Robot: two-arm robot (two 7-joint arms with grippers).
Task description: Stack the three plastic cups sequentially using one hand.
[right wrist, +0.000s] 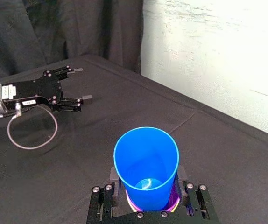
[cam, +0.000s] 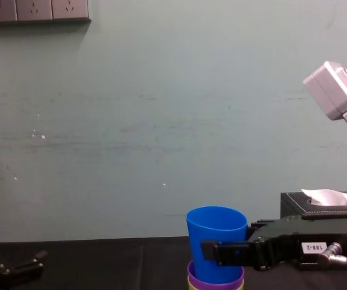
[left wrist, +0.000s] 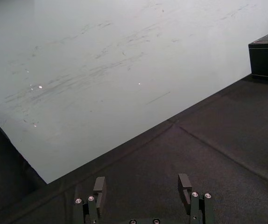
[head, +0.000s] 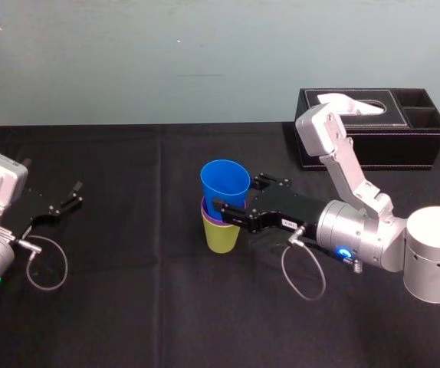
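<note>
Blue cup [head: 224, 182]: mid-desk [head: 143, 307], nested in the purple cup [head: 209, 215], which sits inside the green cup [head: 221, 238]. It rides high, apparently not fully seated.
Right gripper [head: 239, 193]: reaches in from the right, fingers pinching the blue cup's sides, probably to keep it upright as it settles.
Left gripper [head: 70, 196]: parked at the desk's left, fingers spread, holding nothing.

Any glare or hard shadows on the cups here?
Head view: even light; smooth blue plastic cup, nested in the purple cup and yellow-green cup and held by the right gripper, casts no visible shadow on the black tablecloth. Right wrist view: pale highlight in its bottom; wall bright. Left gripper parked left.
</note>
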